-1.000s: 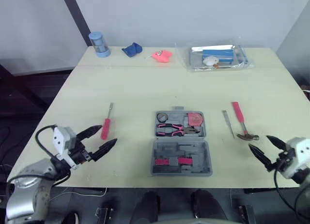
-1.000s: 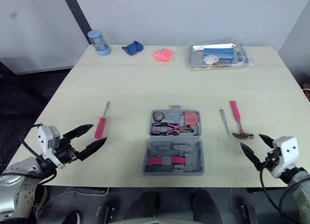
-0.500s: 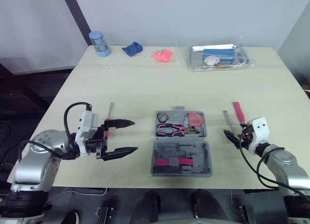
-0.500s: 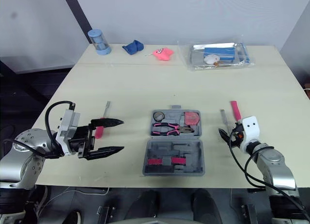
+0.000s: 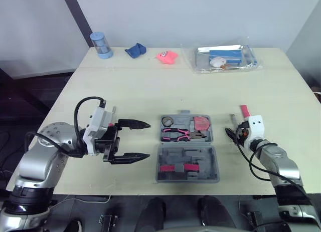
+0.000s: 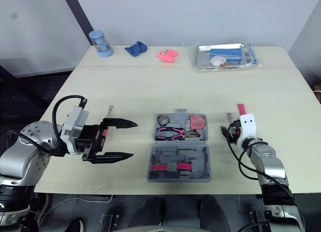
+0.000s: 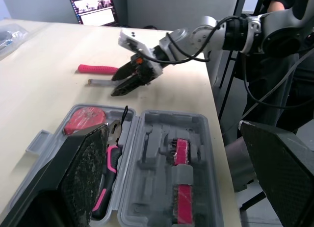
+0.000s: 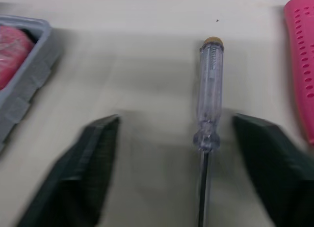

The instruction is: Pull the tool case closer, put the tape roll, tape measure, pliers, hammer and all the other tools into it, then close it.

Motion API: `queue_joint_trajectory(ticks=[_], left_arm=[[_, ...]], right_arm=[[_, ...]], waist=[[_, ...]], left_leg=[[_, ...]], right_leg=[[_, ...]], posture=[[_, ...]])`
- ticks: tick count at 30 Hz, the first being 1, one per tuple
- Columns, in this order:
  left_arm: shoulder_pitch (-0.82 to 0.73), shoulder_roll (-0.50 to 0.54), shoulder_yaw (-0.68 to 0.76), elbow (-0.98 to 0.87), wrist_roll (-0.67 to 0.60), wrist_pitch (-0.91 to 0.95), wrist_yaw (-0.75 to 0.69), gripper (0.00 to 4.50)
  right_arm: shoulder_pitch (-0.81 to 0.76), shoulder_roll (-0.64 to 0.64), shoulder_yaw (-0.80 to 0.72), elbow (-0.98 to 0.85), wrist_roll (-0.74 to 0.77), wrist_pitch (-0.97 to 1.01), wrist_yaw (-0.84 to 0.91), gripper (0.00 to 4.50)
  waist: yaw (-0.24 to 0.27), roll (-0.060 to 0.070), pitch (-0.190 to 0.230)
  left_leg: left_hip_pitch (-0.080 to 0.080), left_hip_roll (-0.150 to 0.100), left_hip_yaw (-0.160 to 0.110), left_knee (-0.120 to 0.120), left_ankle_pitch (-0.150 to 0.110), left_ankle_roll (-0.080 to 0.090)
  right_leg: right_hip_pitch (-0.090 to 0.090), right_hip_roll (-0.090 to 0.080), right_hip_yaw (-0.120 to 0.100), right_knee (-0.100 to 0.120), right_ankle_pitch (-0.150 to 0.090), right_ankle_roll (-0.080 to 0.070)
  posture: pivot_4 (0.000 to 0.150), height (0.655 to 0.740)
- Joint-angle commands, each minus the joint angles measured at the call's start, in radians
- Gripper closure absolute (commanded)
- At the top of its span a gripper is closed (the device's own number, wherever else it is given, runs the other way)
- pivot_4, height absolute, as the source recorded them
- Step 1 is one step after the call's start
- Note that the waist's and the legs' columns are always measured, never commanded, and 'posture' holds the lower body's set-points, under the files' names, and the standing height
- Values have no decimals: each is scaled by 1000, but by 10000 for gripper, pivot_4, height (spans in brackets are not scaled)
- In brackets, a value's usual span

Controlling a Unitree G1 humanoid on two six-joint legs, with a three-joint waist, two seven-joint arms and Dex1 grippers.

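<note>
Left of the tool case (image 5: 201, 154), the left gripper (image 5: 149, 140) is hiding most of your red screwdriver (image 6: 110, 110); right of it, the right gripper (image 5: 231, 134) is covering the hammer (image 5: 244, 110) head.

Soft, even, bright light lies over the pale wooden table (image 5: 150, 91), so the open grey plastic tool case (image 5: 187, 162) at 6 o'clock throws only a thin, faint shadow along its edges. The crinkled clear plastic bag (image 5: 228, 58) at 1 o'clock carries patches of white glare, while the dark floor (image 5: 30, 91) at 9 o'clock stays dim. In the left wrist view a lit laptop screen (image 7: 95, 10) glows brightly.
</note>
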Motion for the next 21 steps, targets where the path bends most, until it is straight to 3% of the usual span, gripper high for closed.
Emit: queue_joint_trajectory(ticks=[1,5,6,13,21], left_arm=[[-6,15,24,-29,-16,4,4,0],[-2,14,27,-28,-15,5,7,0],[-2,13,27,-28,-15,5,8,0],[-2,17,32,-19,-19,3,-2,0],[8,25,45,-6,-15,-9,-21,0]], right_arm=[[0,-2,-10,-9,-8,-1,-9,26739],[0,2,-11,-27,-18,6,-24,43256],[-1,2,-14,-26,-17,6,-25,44289],[10,-31,-8,-95,-21,29,-1,44289],[71,-189,39,-267,3,105,188,44289]], waist=[[0,0,0],[-1,0,0],[-1,0,0],[0,0,0],[0,1,0]], left_leg=[[0,0,0,0,0,0],[0,0,0,0,0,0],[0,0,0,0,0,0],[0,0,0,0,0,0],[0,0,0,0,0,0]], right_leg=[[0,0,0,0,0,0],[0,0,0,0,0,0],[0,0,0,0,0,0],[0,0,0,0,0,0],[0,0,0,0,0,0]], posture=[[1500,7400],[1500,7400],[1500,7400],[1500,7400],[1500,7400]])
